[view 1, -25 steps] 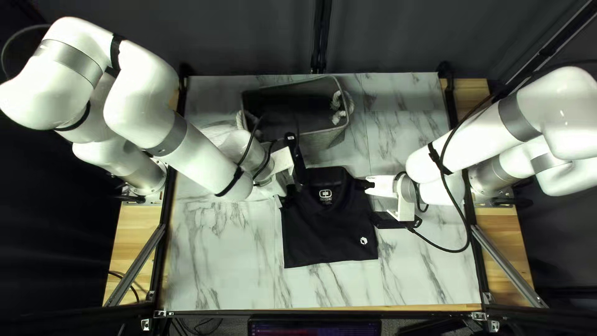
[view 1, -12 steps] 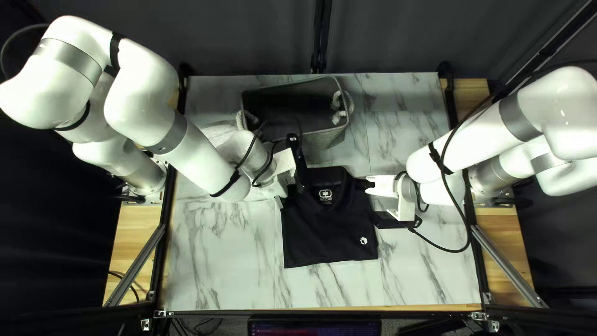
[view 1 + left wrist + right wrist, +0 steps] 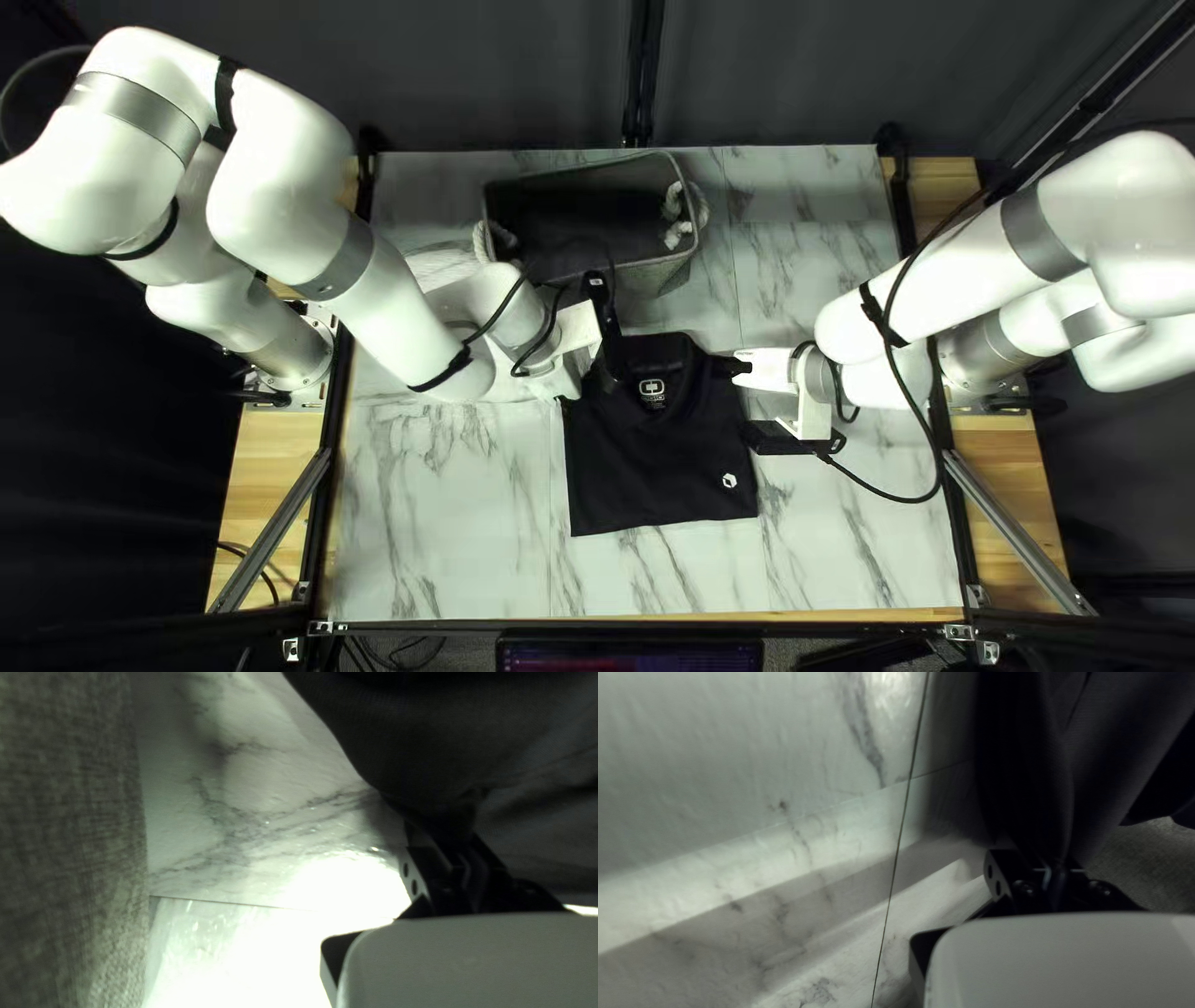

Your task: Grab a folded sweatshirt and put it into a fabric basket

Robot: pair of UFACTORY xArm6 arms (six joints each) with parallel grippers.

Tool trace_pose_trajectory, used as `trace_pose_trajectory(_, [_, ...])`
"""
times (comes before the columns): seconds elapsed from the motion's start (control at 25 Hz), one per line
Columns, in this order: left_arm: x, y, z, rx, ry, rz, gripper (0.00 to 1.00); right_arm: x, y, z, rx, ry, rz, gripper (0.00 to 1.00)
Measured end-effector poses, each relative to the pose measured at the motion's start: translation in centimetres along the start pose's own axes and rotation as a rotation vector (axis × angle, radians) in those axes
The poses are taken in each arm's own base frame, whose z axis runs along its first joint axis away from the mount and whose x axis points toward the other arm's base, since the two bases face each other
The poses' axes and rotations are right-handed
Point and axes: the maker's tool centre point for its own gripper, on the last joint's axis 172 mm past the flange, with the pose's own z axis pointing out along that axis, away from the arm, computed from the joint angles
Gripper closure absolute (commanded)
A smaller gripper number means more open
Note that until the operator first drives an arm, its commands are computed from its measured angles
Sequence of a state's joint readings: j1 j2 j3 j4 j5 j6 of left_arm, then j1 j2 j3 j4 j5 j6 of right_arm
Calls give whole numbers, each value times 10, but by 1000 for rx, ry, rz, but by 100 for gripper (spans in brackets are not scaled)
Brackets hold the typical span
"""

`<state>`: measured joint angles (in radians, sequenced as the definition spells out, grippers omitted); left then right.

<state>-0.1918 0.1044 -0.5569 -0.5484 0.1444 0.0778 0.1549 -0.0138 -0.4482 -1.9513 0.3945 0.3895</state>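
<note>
The black folded garment (image 3: pixel 660 461) lies collar toward the basket (image 3: pixel 641 276) in the top left view. My left gripper (image 3: pixel 583 378) is at its upper left shoulder, fingertips hidden there; my right gripper (image 3: pixel 741 368) is at the opposite shoulder. In the left wrist view, dark cloth (image 3: pixel 473 740) runs into my left gripper (image 3: pixel 458 824), shut on it. Folds of the garment (image 3: pixel 1055 759) gather between the fingers of my right gripper (image 3: pixel 1057 862), also shut. The basket's grey fabric wall (image 3: pixel 68 840) stands beside the left gripper.
The grey basket with rope handles stands on the marble-patterned table (image 3: pixel 436 523), just beyond the garment. My left arm (image 3: pixel 398 311) reaches in past the basket's near left corner. A cable (image 3: pixel 915 417) loops beside my right gripper.
My left gripper has shifted slightly to the right and toward the basket, and the garment's left side has moved very slightly with it. The right arm holds still.
</note>
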Motion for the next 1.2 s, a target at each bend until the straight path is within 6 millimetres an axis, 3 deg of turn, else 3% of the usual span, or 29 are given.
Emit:
trace_pose_trajectory(0.2, [6, 10, -19, 3, 20, 17, 100, -5, 6, -7, -7, -6, 5, 100])
trace_pose_trajectory(0.44, [11, 2, -34, -7, 27, 25, 100, -20, 20, -23, -16, -26, 0, 100])
trace_pose_trajectory(0.84, [26, -9, -89, -6, 54, 26, 100, -47, 40, -41, -8, -63, -48, 100])
trace_pose_trajectory(1.2, [35, -16, -136, 10, 88, 25, 100, -101, 101, -60, -18, -120, -108, 100])
